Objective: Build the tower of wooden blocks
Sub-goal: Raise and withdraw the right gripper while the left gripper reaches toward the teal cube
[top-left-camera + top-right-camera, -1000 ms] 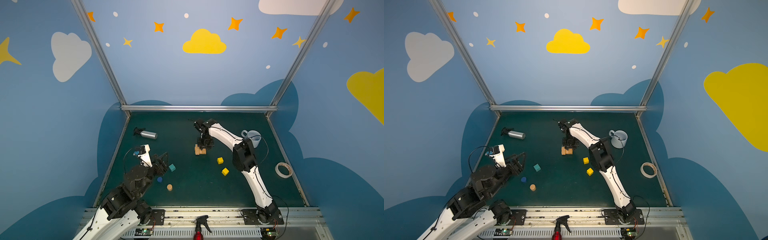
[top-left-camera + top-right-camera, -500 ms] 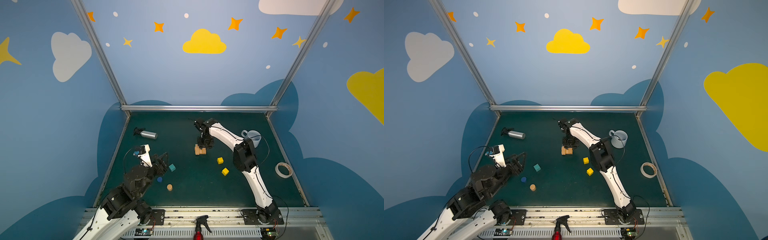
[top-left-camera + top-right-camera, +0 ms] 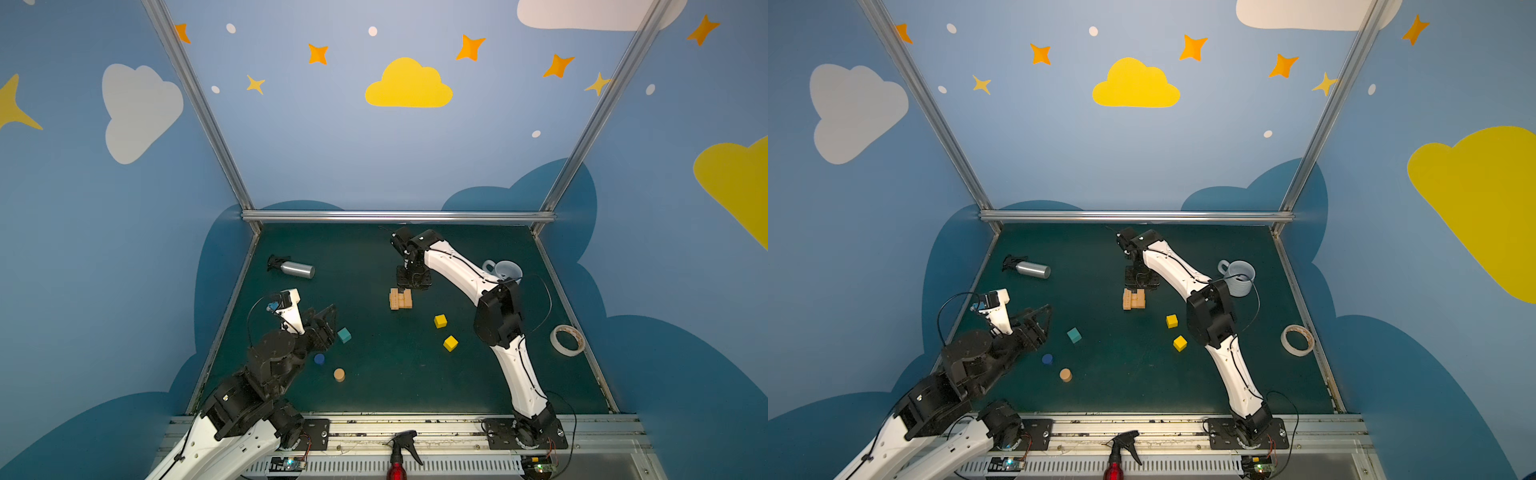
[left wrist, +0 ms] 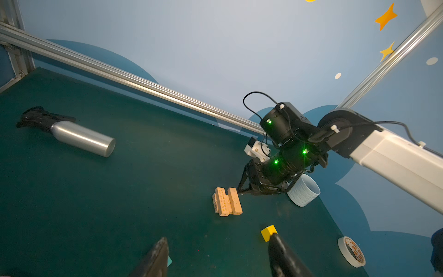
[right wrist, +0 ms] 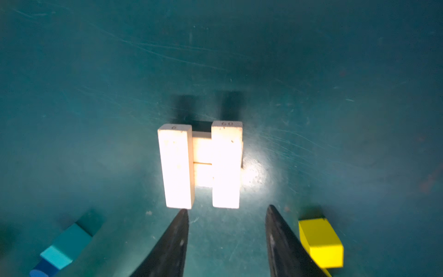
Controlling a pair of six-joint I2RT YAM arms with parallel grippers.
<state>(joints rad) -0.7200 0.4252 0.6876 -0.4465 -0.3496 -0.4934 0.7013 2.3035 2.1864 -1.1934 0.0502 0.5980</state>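
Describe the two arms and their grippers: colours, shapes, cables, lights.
Both arms match: the left arm and right arm have white link shells joined by black joint housings, with thin black cables running along them. The right arm's wrist shows small green lights. The left gripper and right gripper are black, with tapered, pointed jaws. A white camera mount sits on the left wrist.

- Planks (image 5: 177, 167): bare pale wood, matt, with small printed marks.
- Bottle (image 3: 297, 269), left of centre in a top view: brushed metal, soft shine.
- Table (image 5: 96, 72): dark green, matt, finely scratched.
- Yellow cube (image 5: 320, 242): smooth painted faces.
- Mug (image 4: 303, 193): pale, ribbed wall.
- Tape (image 4: 351, 251): papery, off-white roll.
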